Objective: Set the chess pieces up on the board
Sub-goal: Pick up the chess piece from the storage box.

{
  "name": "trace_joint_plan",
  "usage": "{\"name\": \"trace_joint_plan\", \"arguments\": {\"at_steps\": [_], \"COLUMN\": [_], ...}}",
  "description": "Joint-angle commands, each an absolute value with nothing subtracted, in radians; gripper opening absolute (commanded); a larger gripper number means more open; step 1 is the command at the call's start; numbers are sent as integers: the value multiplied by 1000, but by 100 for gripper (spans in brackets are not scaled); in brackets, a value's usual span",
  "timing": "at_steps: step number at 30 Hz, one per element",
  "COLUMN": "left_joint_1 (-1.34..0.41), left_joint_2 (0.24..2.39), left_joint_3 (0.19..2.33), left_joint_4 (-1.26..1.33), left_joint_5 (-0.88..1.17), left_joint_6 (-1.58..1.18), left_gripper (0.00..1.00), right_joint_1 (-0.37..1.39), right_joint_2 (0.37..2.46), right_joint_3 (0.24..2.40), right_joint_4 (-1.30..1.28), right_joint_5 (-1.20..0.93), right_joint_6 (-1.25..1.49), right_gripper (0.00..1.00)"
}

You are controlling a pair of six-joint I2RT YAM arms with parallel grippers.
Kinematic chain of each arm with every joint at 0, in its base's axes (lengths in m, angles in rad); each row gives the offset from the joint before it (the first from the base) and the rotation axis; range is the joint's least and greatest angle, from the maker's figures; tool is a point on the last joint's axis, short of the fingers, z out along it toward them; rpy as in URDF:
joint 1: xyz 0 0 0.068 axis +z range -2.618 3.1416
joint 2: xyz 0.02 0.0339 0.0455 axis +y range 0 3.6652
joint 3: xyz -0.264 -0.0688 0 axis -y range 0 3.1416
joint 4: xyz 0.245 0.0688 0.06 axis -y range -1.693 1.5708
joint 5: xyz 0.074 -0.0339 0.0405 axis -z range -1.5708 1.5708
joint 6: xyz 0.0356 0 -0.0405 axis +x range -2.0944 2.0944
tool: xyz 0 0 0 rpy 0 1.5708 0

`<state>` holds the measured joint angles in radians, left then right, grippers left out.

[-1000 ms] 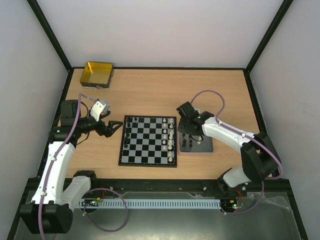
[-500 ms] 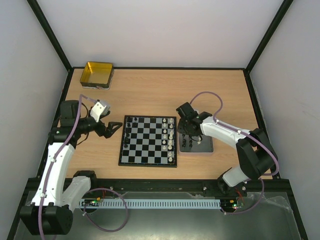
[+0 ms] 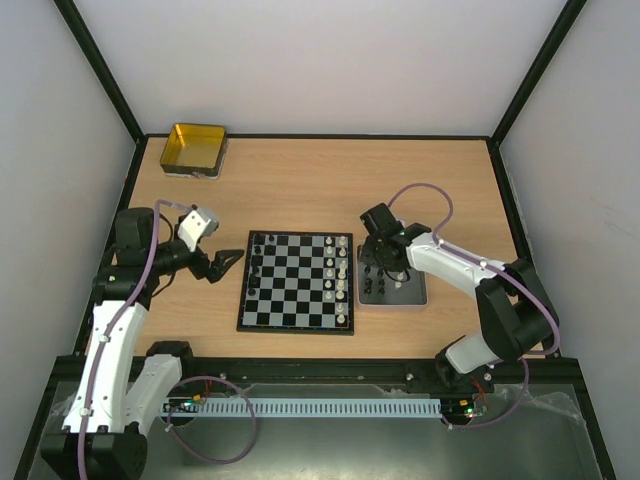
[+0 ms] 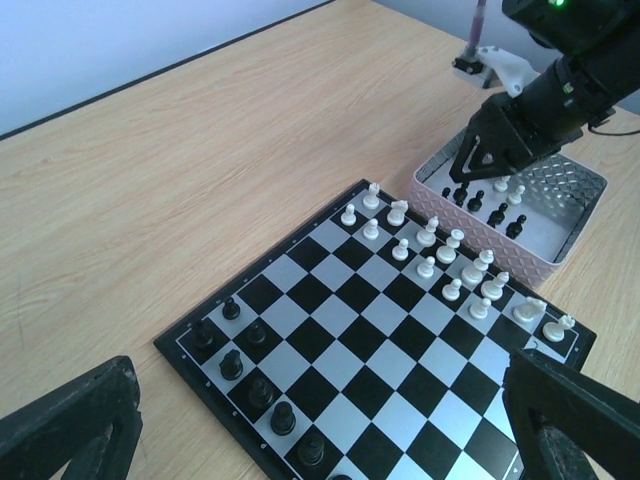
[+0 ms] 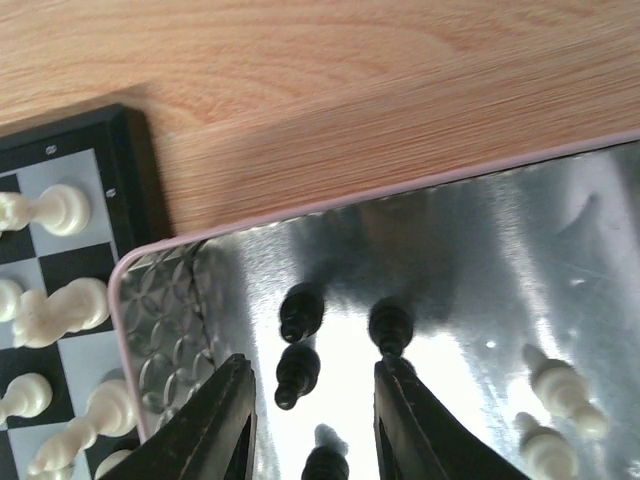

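The board (image 3: 296, 300) lies mid-table, partly set. White pieces (image 4: 430, 262) are lined along its right side in two nearly full rows. Only a few black pieces (image 4: 232, 365) are placed on its left side. More pieces, black and white, are left in the tray (image 4: 560, 180) just right of the board. The right claw (image 5: 312, 400) is lowered into the tray, its jaws part open around one black piece (image 5: 297, 372), no grip seen. The left claw (image 3: 228, 262) is held wide open and empty, left of the board.
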<state>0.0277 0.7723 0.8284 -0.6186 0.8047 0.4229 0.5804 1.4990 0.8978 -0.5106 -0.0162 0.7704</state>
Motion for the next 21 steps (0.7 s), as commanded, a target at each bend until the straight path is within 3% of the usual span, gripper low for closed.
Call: {"name": "trace_joint_plan", "arguments": {"at_steps": [1, 21], "left_joint_1": [34, 35], "left_joint_2": [767, 766], "left_joint_3": [790, 789], "left_joint_4": [-598, -607], "left_joint_5": [828, 843], "left_joint_6": [425, 430], "left_gripper": [98, 98], "right_joint_1": [542, 511], "right_joint_2": [1450, 1520], "right_joint_3": [871, 861], "right_joint_4": [-523, -486], "right_joint_5": [0, -34], "right_joint_6": [761, 741], "right_gripper": [31, 20]}}
